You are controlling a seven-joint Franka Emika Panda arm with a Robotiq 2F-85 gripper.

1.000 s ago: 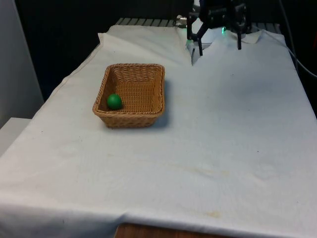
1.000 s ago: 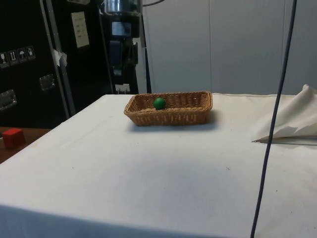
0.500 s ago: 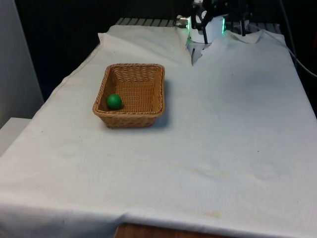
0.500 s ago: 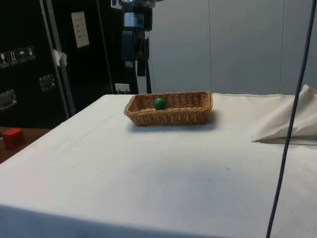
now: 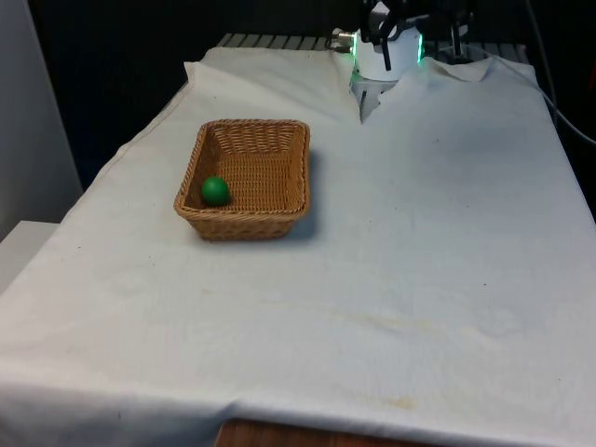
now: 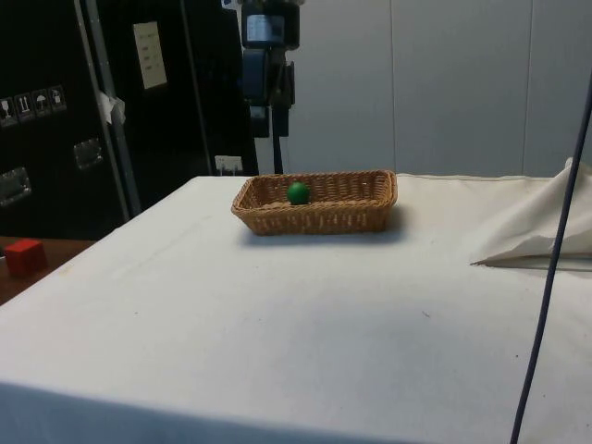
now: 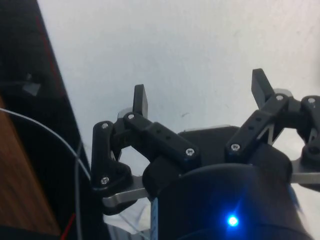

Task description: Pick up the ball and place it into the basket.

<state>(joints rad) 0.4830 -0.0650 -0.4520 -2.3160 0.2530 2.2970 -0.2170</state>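
One green ball [image 5: 215, 191] sits in basket [image 5: 279, 210]; claw [image 7: 202, 95] spread wide, empty.

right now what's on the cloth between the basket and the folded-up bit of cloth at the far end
Nothing: in the front view the stretch from the basket to the raised cloth fold is bare white cloth. The green ball already sits inside the basket.

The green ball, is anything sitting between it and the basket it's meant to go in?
Nothing visible stands in the way: the green ball already lies inside the wicker basket, near the corner at the front view's left. The open gripper holds nothing.
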